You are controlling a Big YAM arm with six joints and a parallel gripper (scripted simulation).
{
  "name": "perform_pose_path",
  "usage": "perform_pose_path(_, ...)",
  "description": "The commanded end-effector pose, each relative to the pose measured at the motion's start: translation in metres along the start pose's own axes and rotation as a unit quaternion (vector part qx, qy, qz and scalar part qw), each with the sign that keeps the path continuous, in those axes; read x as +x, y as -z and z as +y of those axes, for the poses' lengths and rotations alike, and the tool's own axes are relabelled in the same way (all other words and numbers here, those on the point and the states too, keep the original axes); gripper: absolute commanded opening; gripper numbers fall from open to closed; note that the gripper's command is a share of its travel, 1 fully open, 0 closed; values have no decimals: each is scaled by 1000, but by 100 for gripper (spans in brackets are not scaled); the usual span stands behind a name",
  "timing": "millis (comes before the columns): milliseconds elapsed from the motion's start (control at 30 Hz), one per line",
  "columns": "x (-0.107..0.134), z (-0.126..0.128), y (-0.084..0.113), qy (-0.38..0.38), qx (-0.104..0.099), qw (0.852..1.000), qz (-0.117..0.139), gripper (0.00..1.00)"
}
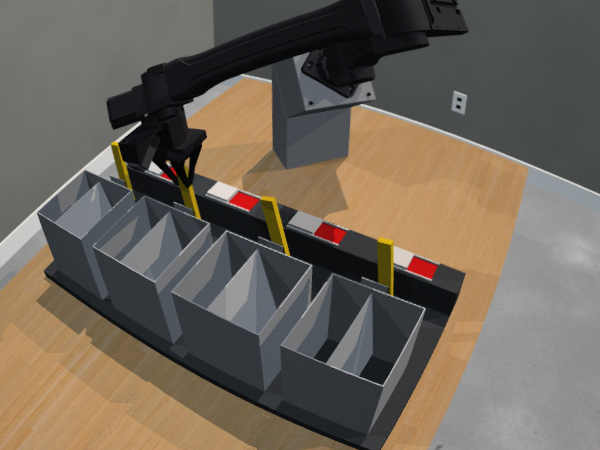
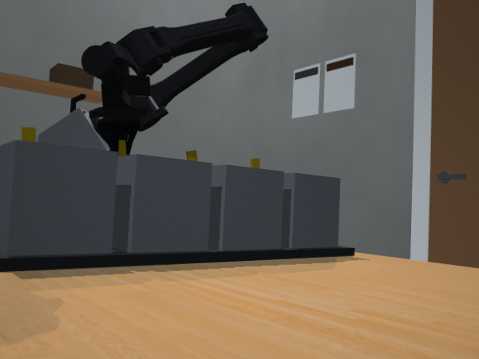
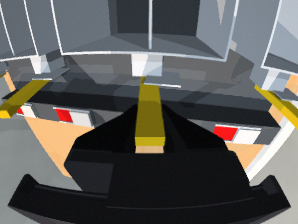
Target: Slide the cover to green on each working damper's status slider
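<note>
Four grey open-topped dampers stand in a row: the first damper (image 1: 75, 255), second damper (image 1: 132, 300) (image 3: 112, 50), third damper (image 1: 220, 335) and fourth damper (image 1: 330, 385), counted from the left in the top view. My gripper (image 1: 183, 183) (image 3: 149, 109) is shut on the second damper's yellow lever (image 1: 190, 202) (image 2: 122, 147) (image 3: 150, 122). In the wrist view this damper's blade (image 3: 150, 22) stands edge-on. The second slider (image 1: 244, 201) (image 3: 64, 115), third slider (image 1: 330, 233) and fourth slider (image 1: 422, 267) show red. The first slider (image 3: 226, 132), partly behind my gripper in the top view, also shows red.
The other yellow levers, the first lever (image 1: 124, 172), third lever (image 1: 275, 225) and fourth lever (image 1: 385, 265), rise behind their dampers. A black rail (image 1: 235, 225) carries the sliders. The arm's grey pedestal (image 1: 317, 137) stands beyond it. A black base (image 1: 420, 365) lies under the dampers.
</note>
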State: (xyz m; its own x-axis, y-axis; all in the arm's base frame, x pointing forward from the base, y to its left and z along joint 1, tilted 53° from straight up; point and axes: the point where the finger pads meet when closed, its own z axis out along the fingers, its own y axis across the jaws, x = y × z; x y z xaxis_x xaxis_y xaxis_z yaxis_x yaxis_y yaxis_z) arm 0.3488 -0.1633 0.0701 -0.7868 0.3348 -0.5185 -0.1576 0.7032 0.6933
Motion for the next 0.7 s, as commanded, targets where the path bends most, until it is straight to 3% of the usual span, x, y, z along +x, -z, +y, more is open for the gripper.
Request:
perform_pose_path(0,-1,9,-3,3,16,1000,2,17)
perform_pose_path(233,-1,15,-4,3,42,999,1,17)
perform_pose_path(667,-2,18,-4,3,56,998,0,17)
